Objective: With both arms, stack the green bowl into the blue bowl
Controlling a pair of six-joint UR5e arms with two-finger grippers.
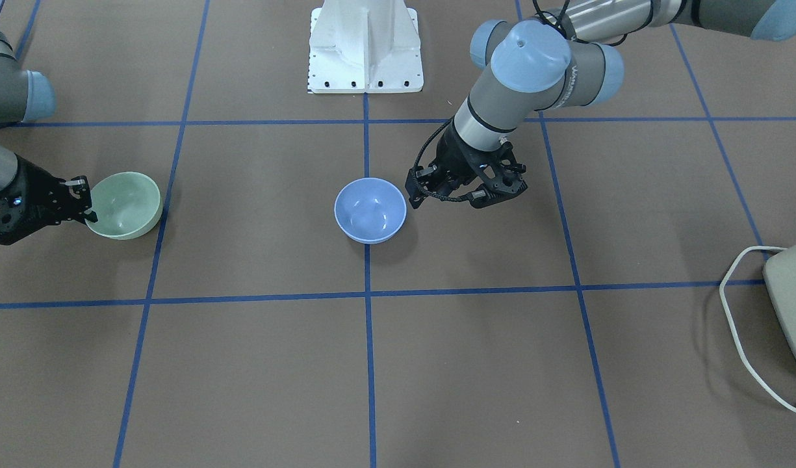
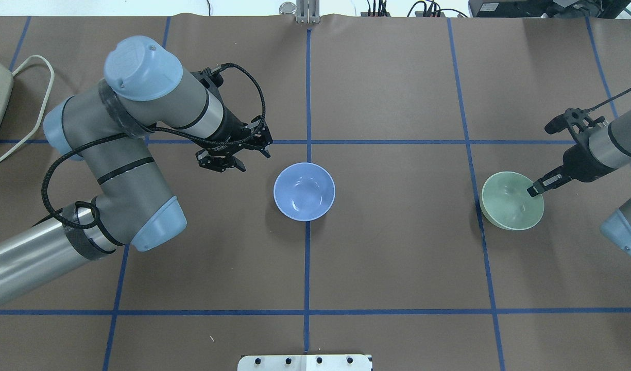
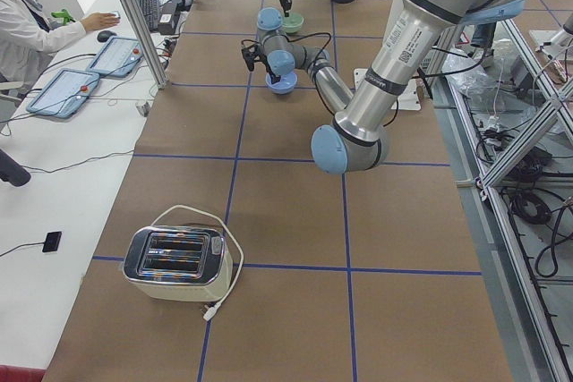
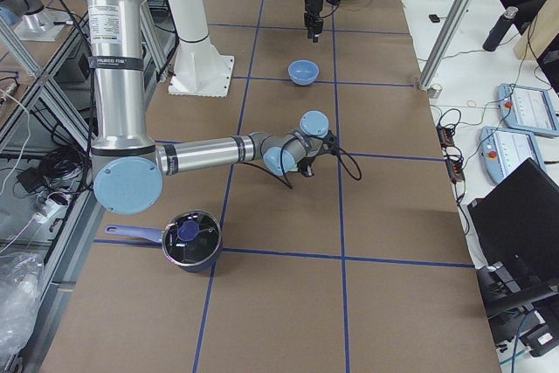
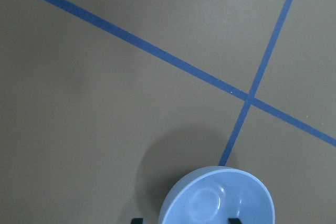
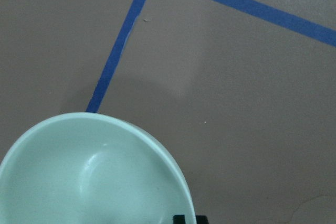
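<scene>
The blue bowl (image 2: 304, 191) stands upright at the table's middle, also in the front view (image 1: 370, 210). My left gripper (image 2: 251, 159) is open beside it, just off its rim. In the left wrist view its spread fingertips (image 5: 136, 220) sit at the bottom edge, with the blue bowl (image 5: 218, 198) partly between them. The green bowl (image 2: 512, 201) is at the far right, but at the far left in the front view (image 1: 125, 205). My right gripper (image 2: 532, 191) is shut on its rim, one finger inside. In the right wrist view the fingertips (image 6: 179, 219) pinch the green bowl (image 6: 89, 177).
The white pedestal (image 1: 365, 49) stands at the robot's side of the table. A toaster (image 3: 179, 261) with a white cord sits at the left end. A dark lidded pot (image 4: 190, 240) sits at the right end. Blue tape lines grid the brown surface. An operator (image 3: 22, 15) sits alongside.
</scene>
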